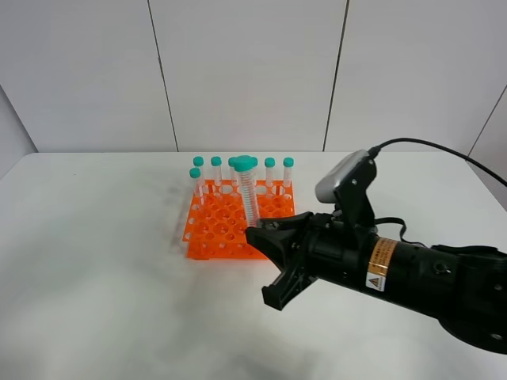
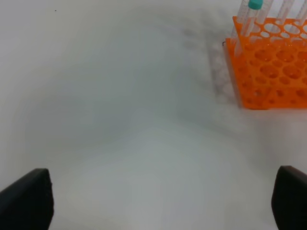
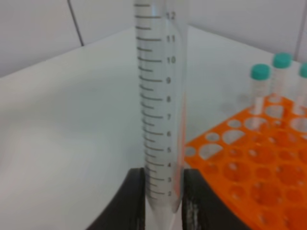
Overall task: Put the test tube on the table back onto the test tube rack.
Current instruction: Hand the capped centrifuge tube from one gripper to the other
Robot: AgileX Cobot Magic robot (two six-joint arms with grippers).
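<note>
My right gripper (image 1: 255,231) is shut on the lower end of the test tube (image 1: 249,198), a clear graduated tube with a teal cap. It holds the tube upright over the front edge of the orange test tube rack (image 1: 226,226). In the right wrist view the tube (image 3: 160,110) stands between the two black fingers (image 3: 132,201) of the gripper (image 3: 164,194), with the rack (image 3: 249,163) just behind. The cap is cut off in that view. My left gripper (image 2: 158,201) is open above bare table (image 2: 120,120), away from the rack (image 2: 273,72).
Several more teal-capped tubes (image 1: 216,170) stand in the rack's back row; they show again in the right wrist view (image 3: 261,81) and the left wrist view (image 2: 249,19). The white table (image 1: 95,261) spreads wide to the left and front. A grey panelled wall stands behind.
</note>
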